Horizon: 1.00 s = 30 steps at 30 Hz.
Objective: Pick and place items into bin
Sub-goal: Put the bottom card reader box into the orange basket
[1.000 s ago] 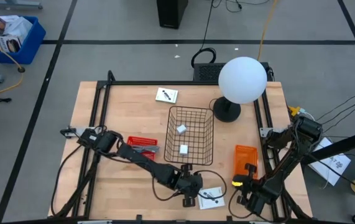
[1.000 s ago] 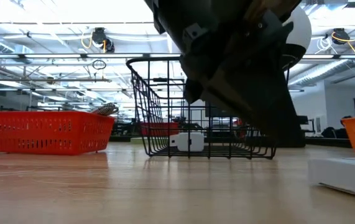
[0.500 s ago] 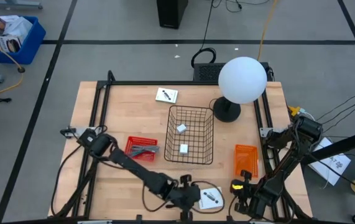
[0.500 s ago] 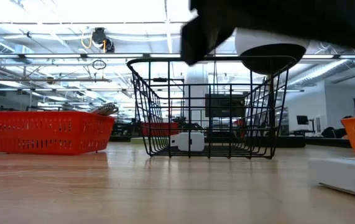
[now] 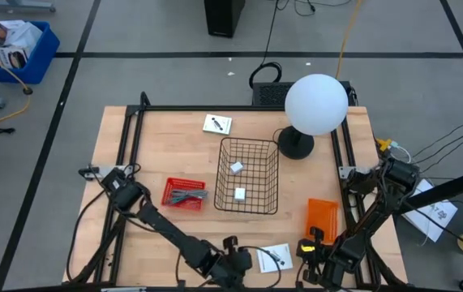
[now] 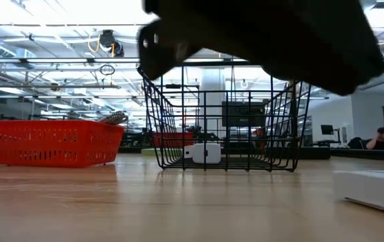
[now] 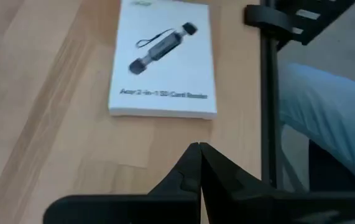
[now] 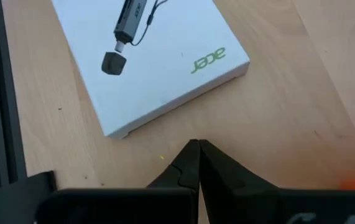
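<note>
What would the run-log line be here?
left gripper: shut, near white box | right gripper: shut, near box | wire basket: two blocks

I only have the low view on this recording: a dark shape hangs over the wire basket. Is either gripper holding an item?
Observer: No. The left gripper is shut with nothing in it, pointing at the white box near the table's front edge.
Operator: And the right one?
Observer: The right gripper is shut and empty too, beside that same box.
Operator: I can make out one white block in the basket. Any more?
Observer: Two lie in the wire basket: a front block and a rear block.
</note>
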Available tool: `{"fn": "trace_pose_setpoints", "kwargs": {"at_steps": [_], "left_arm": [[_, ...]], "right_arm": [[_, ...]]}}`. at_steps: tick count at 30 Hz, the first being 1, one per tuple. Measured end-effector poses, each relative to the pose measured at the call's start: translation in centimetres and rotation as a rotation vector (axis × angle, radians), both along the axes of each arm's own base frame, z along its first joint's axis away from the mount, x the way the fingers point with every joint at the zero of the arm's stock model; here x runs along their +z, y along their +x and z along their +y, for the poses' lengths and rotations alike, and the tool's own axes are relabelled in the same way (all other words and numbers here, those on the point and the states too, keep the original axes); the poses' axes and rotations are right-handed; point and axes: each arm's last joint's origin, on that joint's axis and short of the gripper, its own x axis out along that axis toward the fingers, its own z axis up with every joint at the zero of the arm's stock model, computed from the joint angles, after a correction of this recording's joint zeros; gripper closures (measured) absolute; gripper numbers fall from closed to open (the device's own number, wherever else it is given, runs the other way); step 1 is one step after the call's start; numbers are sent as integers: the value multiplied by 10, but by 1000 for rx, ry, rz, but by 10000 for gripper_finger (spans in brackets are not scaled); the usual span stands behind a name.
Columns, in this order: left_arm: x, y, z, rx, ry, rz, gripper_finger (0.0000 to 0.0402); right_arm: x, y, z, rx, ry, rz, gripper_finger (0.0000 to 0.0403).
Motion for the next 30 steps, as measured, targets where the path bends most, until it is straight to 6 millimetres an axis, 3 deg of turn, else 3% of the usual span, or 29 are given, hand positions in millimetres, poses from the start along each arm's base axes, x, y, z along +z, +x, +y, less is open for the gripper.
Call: {"fn": "trace_pose_setpoints", "kwargs": {"at_steps": [9, 17, 30], "left_arm": [[-11, 22, 30, -17, -65, 61, 401], [-9, 23, 31, -31, -37, 40, 401], [-7, 24, 28, -53, -36, 10, 400]], "right_arm": [[1, 7, -1, 31, 1, -8, 403], [0, -6, -13, 35, -109, 143, 403], [21, -23, -42, 23, -263, 306, 403]]}}
